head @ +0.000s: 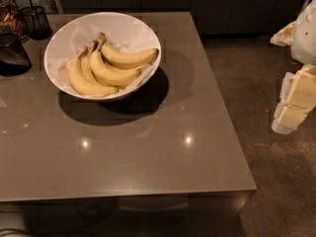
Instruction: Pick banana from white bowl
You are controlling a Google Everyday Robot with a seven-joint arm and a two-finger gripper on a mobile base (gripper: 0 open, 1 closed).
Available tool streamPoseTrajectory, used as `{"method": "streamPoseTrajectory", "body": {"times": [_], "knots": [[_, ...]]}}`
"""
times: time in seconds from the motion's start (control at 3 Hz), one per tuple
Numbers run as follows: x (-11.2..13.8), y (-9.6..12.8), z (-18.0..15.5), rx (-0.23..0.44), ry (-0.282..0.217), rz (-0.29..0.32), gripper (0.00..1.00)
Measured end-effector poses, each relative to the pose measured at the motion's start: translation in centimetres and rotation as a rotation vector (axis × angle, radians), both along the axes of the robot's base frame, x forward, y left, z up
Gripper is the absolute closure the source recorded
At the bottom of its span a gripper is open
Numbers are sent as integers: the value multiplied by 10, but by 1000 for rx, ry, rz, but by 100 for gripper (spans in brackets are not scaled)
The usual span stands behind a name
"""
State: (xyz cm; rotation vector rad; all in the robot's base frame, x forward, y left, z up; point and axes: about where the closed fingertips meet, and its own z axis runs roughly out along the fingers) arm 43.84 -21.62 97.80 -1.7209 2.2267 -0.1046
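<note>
Gripper (295, 98) at 3 o'clock, grip open; I'd take the banana (129, 57) mid-length from above, clearing the white bowl (103, 14)

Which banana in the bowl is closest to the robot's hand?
The upper banana, its tip reaching the white bowl's right rim; the other bananas lie farther left. The gripper hangs beyond the table's right edge.

**Pale Arm at Frame's Edge**

The robot's arm (307, 31) wears rounded white casing above. Below it sit cream, blocky segments edged in ribbed, translucent white. The gripper (292, 107) is at the far right, off the table (148, 167).
</note>
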Motion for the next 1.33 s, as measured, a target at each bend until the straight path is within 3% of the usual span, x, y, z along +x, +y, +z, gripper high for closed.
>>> {"method": "streamPoseTrajectory", "body": {"times": [0.33,0.67,1.0,1.33], "knots": [[3,3,5,3,-8,-11,0],[26,20,13,26,27,-21,0],[53,48,25,33,50,10,0],[66,75,35,35,35,91,0]]}}
